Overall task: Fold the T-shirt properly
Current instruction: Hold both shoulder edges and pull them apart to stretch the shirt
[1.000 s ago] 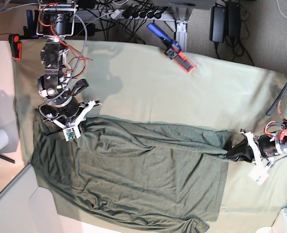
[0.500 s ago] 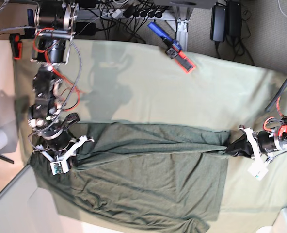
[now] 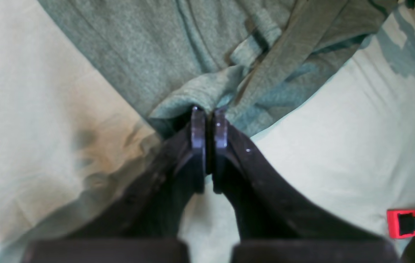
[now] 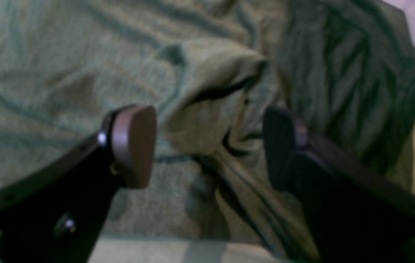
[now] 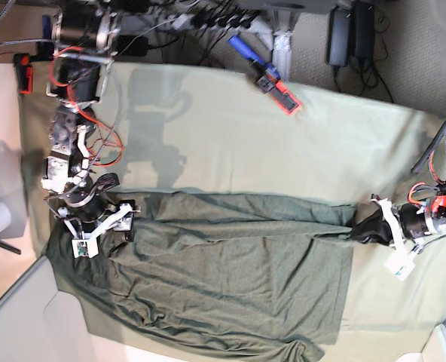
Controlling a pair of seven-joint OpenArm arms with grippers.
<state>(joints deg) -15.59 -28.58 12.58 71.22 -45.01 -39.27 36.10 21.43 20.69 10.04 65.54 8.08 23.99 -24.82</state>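
T-shirt [image 5: 230, 279]: soft heathered knit, matt, wrinkled. Table cloth [image 5: 230, 143]: paler, smooth woven fabric, matt. Right tool [image 4: 207, 146] pads: dark, slightly glossy plastic.

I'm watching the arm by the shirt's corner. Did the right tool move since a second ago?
Yes. In the base view the right tool shifted a little and opened over the T-shirt.

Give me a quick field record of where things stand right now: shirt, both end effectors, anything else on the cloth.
T-shirt: spread flat on the table cloth, wrinkled
Left end effector: shut on a bunched shirt edge
Right end effector: open above a raised fold, holding nothing
Clamp: blue and red, on the cloth's far edge, apart from the shirt
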